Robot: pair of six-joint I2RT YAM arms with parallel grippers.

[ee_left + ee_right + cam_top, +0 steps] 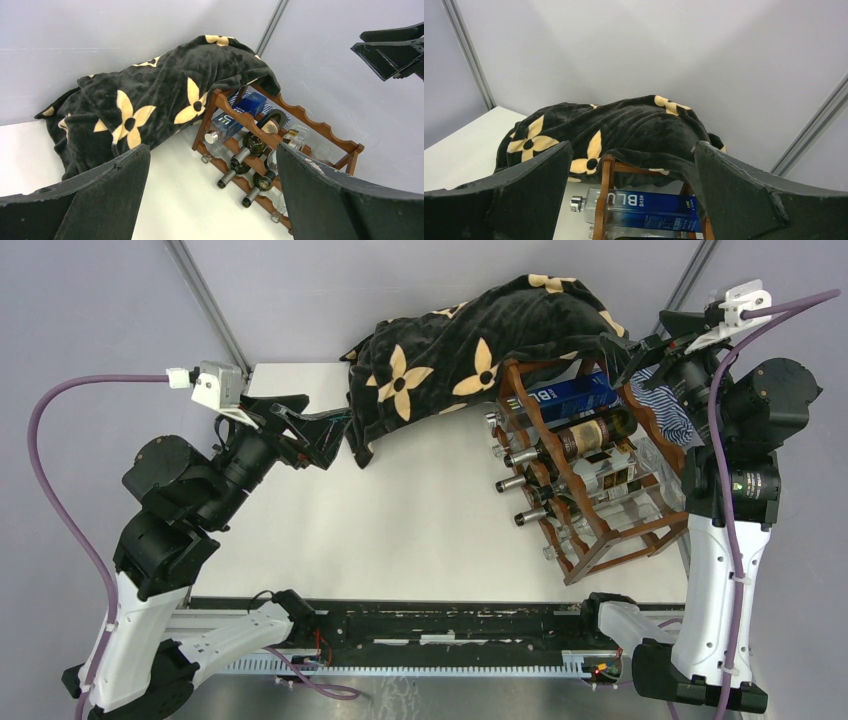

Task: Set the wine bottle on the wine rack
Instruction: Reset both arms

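The dark reddish-brown wine rack point(625, 552) stands at the table's right side, and several dark wine bottles point(585, 435) lie in its tiers, necks pointing left. A black blanket with beige flowers point(460, 350) covers the rack's far end and hides whatever is under it. My left gripper point(335, 445) is open and empty beside the blanket's lower left corner. My right gripper point(628, 358) is open and empty above the blanket's right end, over the rack. In the left wrist view the gripper point(212, 150) frames rack point(320, 122) and bottles point(250, 145). In the right wrist view the gripper point(632, 147) frames blanket point(644, 125) and rack post point(606, 190).
A clear bottle with a blue label point(570, 395) lies in the rack's top tier point(659, 205). Clear glass bottles fill other slots. A blue-and-white striped cloth point(665, 405) lies behind the rack. Grey walls close the back and sides. A black rail point(440, 625) runs along the near edge.
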